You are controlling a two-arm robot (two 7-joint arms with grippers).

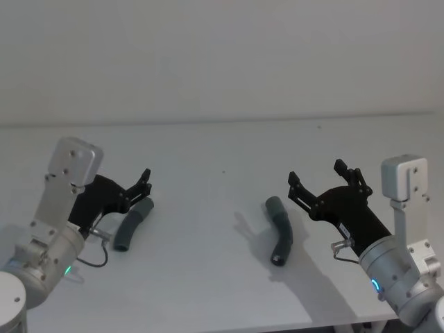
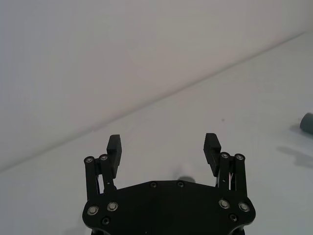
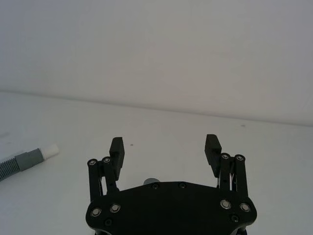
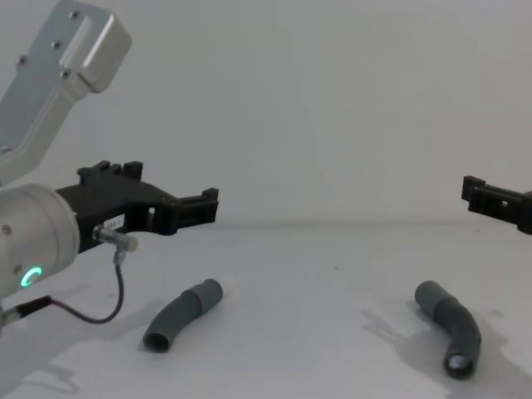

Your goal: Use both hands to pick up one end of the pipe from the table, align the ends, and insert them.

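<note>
Two dark grey corrugated pipe pieces lie on the white table [image 1: 208,146]. The left pipe piece [image 1: 132,223] [image 4: 183,314] rests just below my left gripper [image 1: 142,184] [image 4: 204,199], which hovers open and empty [image 2: 164,147] above its far end. The bent right pipe piece [image 1: 281,232] [image 4: 453,327] lies left of my right gripper [image 1: 316,173] [image 4: 478,193], also open and empty [image 3: 165,147], raised off the table. A grey cuff with a white tip [image 3: 34,156] shows in the right wrist view. Another grey cuff [image 2: 308,122] shows in the left wrist view.
A plain white wall [image 1: 222,55] stands behind the table's far edge. A thin cable [image 4: 108,307] loops from my left gripper back to the left arm, above the table.
</note>
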